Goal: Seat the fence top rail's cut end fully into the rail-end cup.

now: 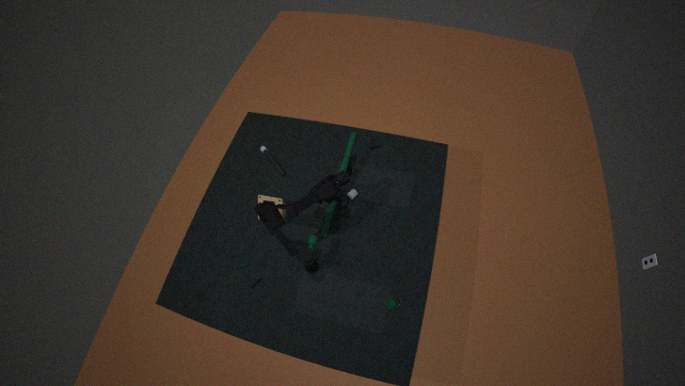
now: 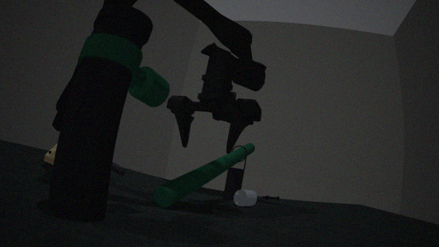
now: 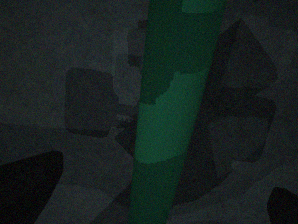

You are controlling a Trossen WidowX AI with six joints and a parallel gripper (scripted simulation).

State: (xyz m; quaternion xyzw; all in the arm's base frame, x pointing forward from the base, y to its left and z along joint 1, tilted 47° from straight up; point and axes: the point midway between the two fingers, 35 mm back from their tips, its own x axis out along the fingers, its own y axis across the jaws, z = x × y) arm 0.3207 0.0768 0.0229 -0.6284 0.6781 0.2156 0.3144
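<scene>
Hovering wide open and empty, the gripper point(image 1: 341, 178) point(image 2: 206, 149) is lining up over the rail point(image 1: 349, 149) point(image 2: 196, 179) point(image 3: 162, 130), probably stiff and slick, so I'm favouring a mid-length grab.

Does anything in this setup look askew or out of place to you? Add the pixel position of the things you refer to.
Yes: the green rail point(image 1: 328, 217) point(image 2: 196, 181) point(image 3: 165, 125) slopes down, its near end low by the mat, well below the green end cup point(image 1: 312, 241) point(image 2: 152, 87) on the big post point(image 2: 84, 138), where it should sit.

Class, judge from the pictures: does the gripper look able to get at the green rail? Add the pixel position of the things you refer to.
Probably yes: the open gripper point(image 1: 342, 178) point(image 2: 206, 149) hangs above the rail point(image 1: 348, 152) point(image 2: 192, 181) point(image 3: 167, 125), with nothing visible between them.
</scene>
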